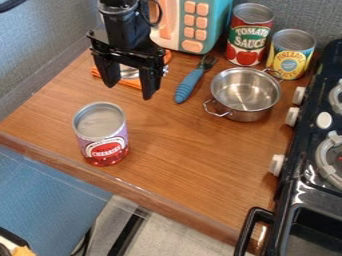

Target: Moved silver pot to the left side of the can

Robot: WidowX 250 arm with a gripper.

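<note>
Countertop (pixel 190 155), pot (pixel 245 95) right of fingers (pixel 149 82)

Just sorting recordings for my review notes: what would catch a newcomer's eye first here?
Probably the black gripper, hanging open over the upper left of the wooden counter. Next, the shiny silver pot on the counter's right side, near the stove. The lone can with a purple and red label, near the front edge at left, stands out too.
</note>
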